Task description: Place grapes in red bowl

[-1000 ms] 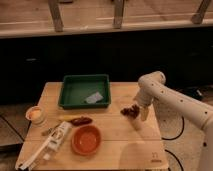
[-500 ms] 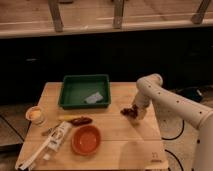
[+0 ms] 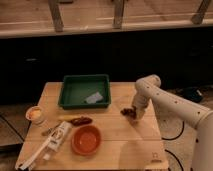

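Pickup step, it seems: the gripper (image 3: 134, 115) meets the grapes (image 3: 127, 112) on the tabletop (image 3: 117, 134), up and right of the red bowl (image 3: 86, 139); its hold cannot be told. Next: secure, lift, carry bowlward.

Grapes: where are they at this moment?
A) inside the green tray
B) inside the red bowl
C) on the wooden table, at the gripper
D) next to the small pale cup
C: the grapes lie on the wooden table with the gripper down right at them, on the right of the camera view, well apart from the red bowl and outside the green tray.
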